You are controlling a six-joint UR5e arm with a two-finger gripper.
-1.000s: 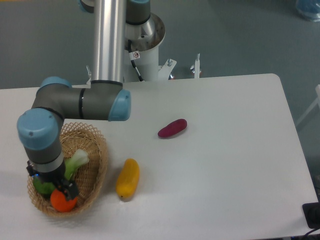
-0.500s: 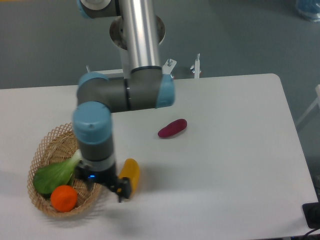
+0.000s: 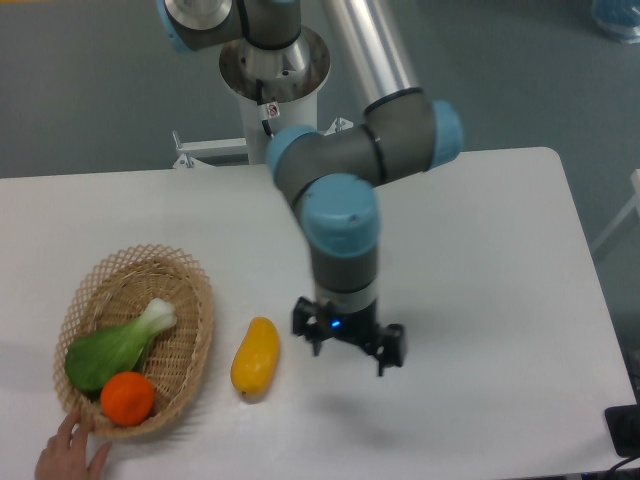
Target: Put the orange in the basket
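Note:
The orange lies inside the tan wicker basket at the table's left, at the basket's near end, next to a green leafy vegetable. My gripper hangs over the bare table middle, well to the right of the basket and apart from the orange. Its jaws look spread and hold nothing.
A yellow elongated fruit lies between the basket and my gripper. A person's hand touches the basket's near-left rim. The arm's base stands at the back. The purple vegetable is hidden behind my arm.
My gripper left the orange in the basket and swung right, past the yellow fruit to the table's middle. A hand has appeared at the basket's near edge.

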